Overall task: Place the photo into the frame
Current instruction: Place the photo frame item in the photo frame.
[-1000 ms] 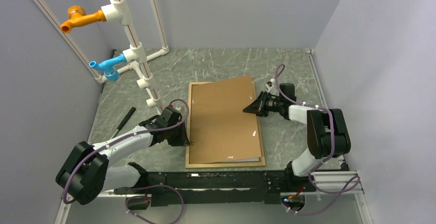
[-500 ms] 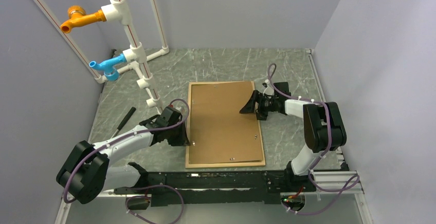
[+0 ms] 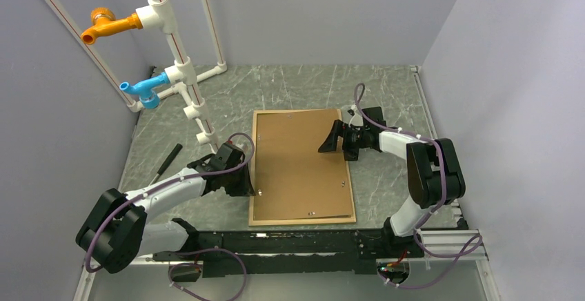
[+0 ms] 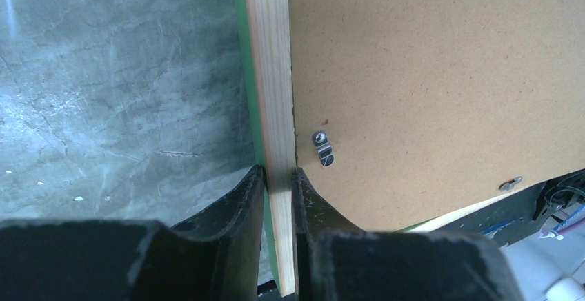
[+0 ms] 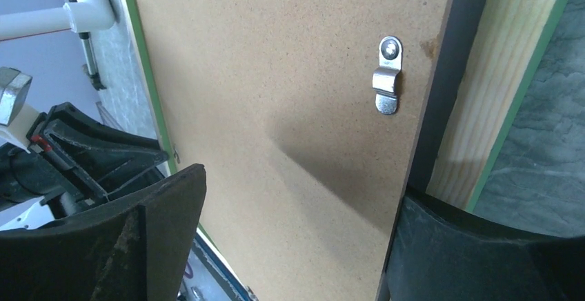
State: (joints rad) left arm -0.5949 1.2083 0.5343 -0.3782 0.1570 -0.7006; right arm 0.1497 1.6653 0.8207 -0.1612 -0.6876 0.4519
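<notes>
1. The frame (image 3: 303,221) lies flat mid-table (image 3: 386,94), pale wood face up, long sides running away from the arm bases.
2. The brown backing board (image 3: 300,163) sits inside the frame's rails and covers the whole opening.
3. The left gripper (image 3: 250,192) is at the frame's left rail, towards the near corner. The left wrist view shows its fingers (image 4: 248,190) pinched on the wood strip (image 4: 269,73) from both sides. A green edge shows on the outer side.
4. A small metal clip (image 4: 323,149) is screwed to the board just inside that rail.
5. The right gripper (image 3: 339,142) is over the frame's right side, far half. Its jaws are spread wide and grip nothing. One finger is above the board (image 5: 276,73); the other is at the right rail (image 5: 483,108).
6. A second clip (image 5: 388,76) lies on the board near the right rail.
7. A white pipe stand (image 3: 172,59) is at far left.
</notes>
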